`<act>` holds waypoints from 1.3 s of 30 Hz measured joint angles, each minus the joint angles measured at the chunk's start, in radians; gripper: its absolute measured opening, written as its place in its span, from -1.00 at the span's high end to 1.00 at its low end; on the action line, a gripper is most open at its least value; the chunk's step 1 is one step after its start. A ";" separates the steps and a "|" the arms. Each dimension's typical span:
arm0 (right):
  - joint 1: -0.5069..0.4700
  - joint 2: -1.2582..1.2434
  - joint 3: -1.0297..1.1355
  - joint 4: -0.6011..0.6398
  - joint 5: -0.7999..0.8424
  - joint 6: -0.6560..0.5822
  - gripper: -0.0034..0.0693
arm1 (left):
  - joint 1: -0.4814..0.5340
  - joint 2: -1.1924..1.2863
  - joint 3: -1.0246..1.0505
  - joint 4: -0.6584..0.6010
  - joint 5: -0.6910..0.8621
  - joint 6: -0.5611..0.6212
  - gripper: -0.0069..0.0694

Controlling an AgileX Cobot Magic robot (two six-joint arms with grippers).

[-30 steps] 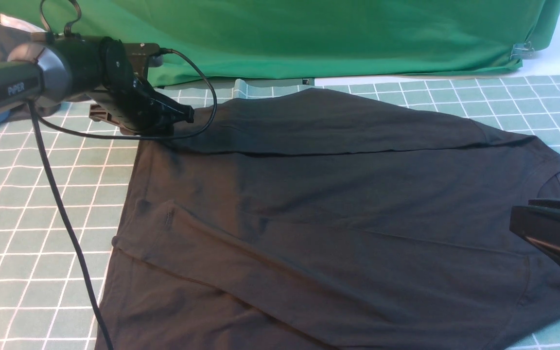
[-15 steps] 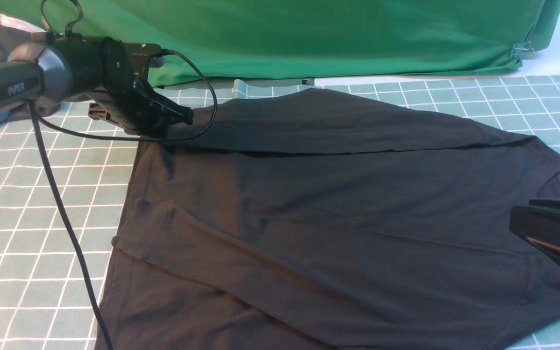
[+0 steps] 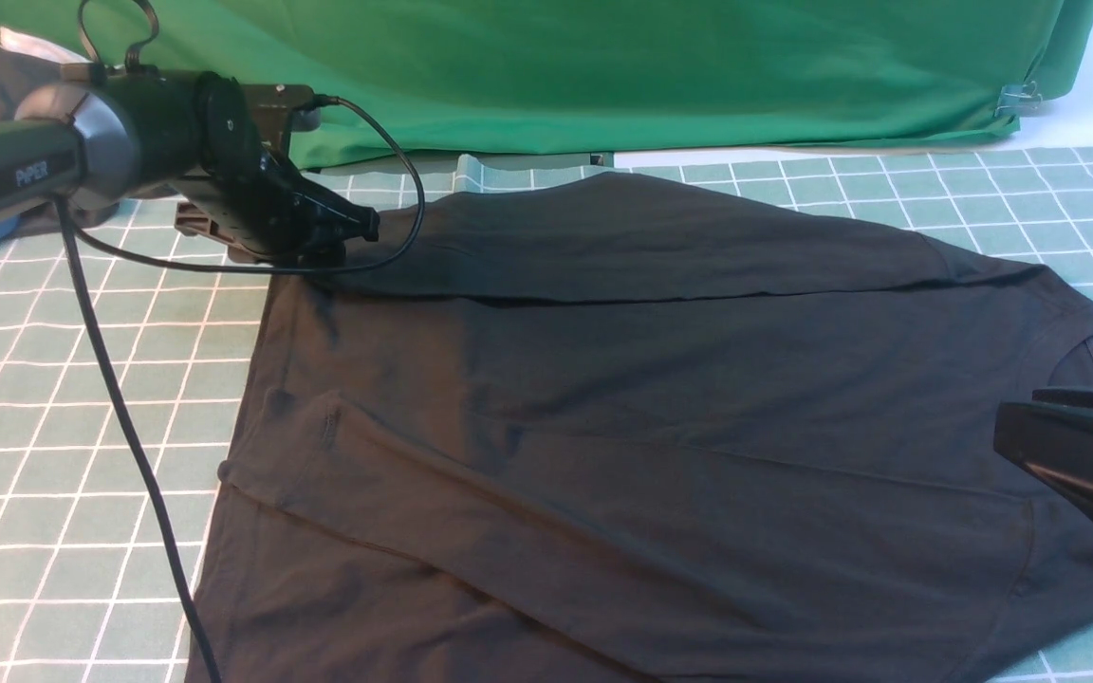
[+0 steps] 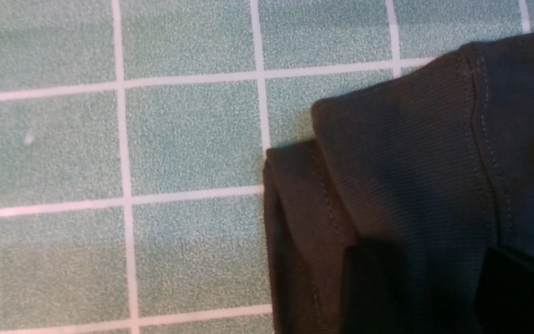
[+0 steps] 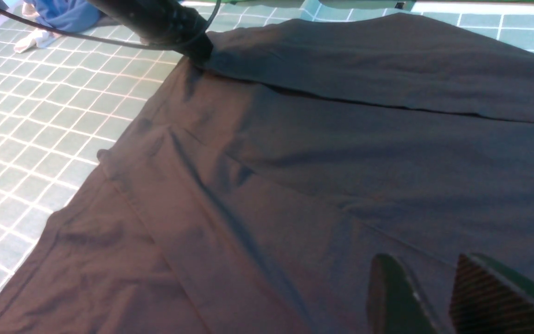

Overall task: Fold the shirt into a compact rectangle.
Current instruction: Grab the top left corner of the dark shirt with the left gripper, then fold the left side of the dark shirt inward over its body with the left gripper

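The black shirt (image 3: pixel 651 427) lies spread on the green grid mat (image 3: pixel 63 379), with no print or label showing. One sleeve is folded across its far side, and the collar end is at the right. My left gripper (image 3: pixel 357 237) sits low at the far left corner, over the sleeve cuff (image 4: pixel 410 162). It is open, and its two dark fingers stand apart with cuff cloth (image 4: pixel 434 260) between them. My right gripper (image 5: pixel 422 264) hangs part open high above the shirt's right part near the collar, with nothing in it; it shows at the right edge (image 3: pixel 1007 436) of the front view.
A green cloth backdrop (image 3: pixel 603 66) hangs along the far edge of the table. A blue garment (image 5: pixel 70 11) lies at the far left behind the left arm. The left arm's black cable (image 3: pixel 120 408) trails down over the mat beside the shirt's left edge.
Almost nothing. My left gripper wobbles slightly at the sleeve cuff. The shirt and the right arm stay as they were.
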 joint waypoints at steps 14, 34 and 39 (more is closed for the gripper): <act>0.000 0.000 0.000 0.000 0.000 0.000 0.39 | 0.000 0.000 0.000 -0.033 0.000 0.013 0.47; 0.000 0.000 -0.013 -0.118 0.008 0.081 0.60 | 0.000 -0.218 0.000 -0.059 0.234 0.032 0.78; 0.000 0.015 -0.096 -0.404 0.083 0.269 0.82 | -0.002 -0.290 0.033 -0.086 0.314 0.032 0.78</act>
